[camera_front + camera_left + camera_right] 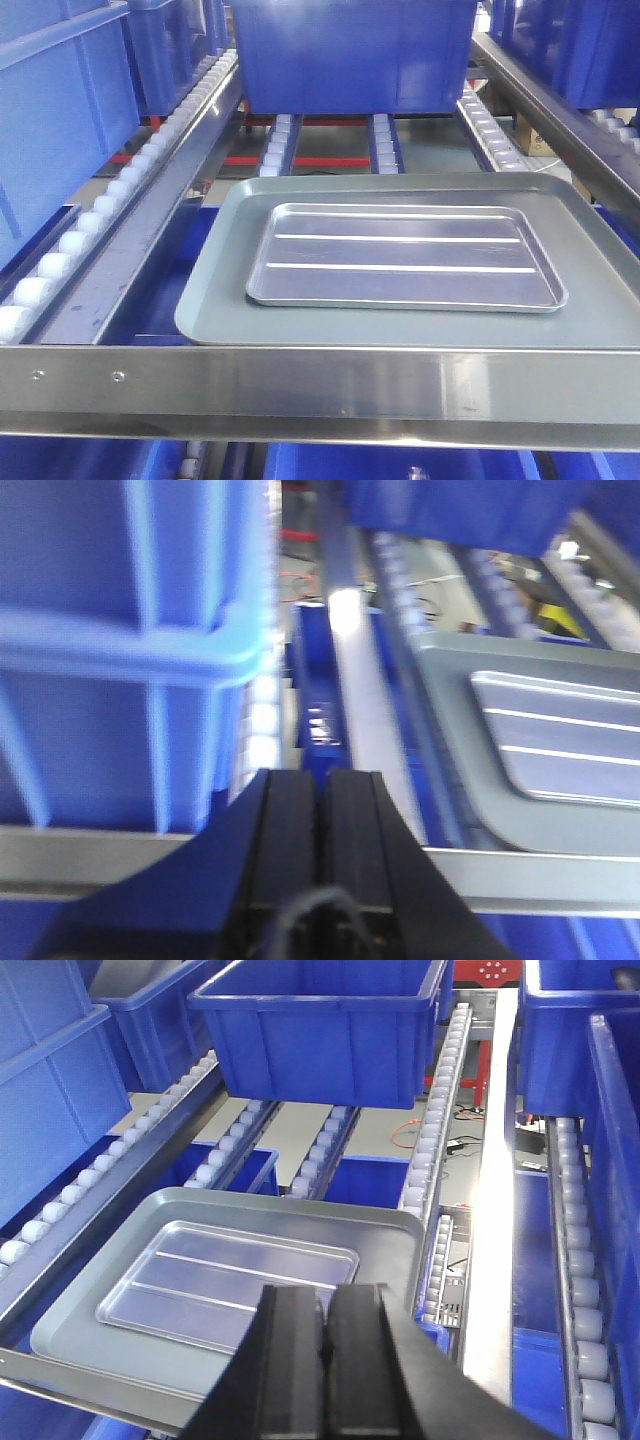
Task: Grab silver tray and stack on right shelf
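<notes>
The silver tray (400, 255) lies flat inside a larger dull grey tray (215, 300) on the roller rack, just behind the front bar (300, 385) with two small screws. It also shows in the left wrist view (565, 735) and the right wrist view (225, 1275). My left gripper (322, 780) is shut and empty, left of the trays, near a roller rail. My right gripper (327, 1300) is shut and empty, above the silver tray's near right corner. Neither gripper shows in the front view.
A big blue crate (350, 55) stands on the white roller rails (120, 180) behind the trays. Another blue crate (50, 110) is on the left and more are on the right (585, 1000). A steel rail (495, 1190) runs along the right.
</notes>
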Controlling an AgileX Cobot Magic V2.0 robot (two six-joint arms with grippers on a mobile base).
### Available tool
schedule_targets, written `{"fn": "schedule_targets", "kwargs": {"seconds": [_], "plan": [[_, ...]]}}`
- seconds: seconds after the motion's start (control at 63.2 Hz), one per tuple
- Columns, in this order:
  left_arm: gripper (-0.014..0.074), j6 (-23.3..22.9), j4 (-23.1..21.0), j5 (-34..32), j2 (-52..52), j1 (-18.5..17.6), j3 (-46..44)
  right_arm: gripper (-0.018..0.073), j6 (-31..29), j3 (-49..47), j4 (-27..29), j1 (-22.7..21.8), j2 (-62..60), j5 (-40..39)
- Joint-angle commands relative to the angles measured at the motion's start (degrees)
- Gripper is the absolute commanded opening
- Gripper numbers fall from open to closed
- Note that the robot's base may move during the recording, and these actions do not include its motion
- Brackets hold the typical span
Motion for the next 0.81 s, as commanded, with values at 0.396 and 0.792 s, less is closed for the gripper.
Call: {"fn": "schedule_targets", "kwargs": {"seconds": [0.396,0.792], "plan": [[-0.0101,0.38,3.61,-27.40,-0.83,1.85,11.33,0.0050,-0.48,-1.49,-0.08,-0.28,1.05,-4.88],[-0.0101,0.22,5.27,-31.05,-0.83,1.85,11.33,0.0050,-0.48,-1.49,-0.08,-0.28,1.05,-4.88]]}}
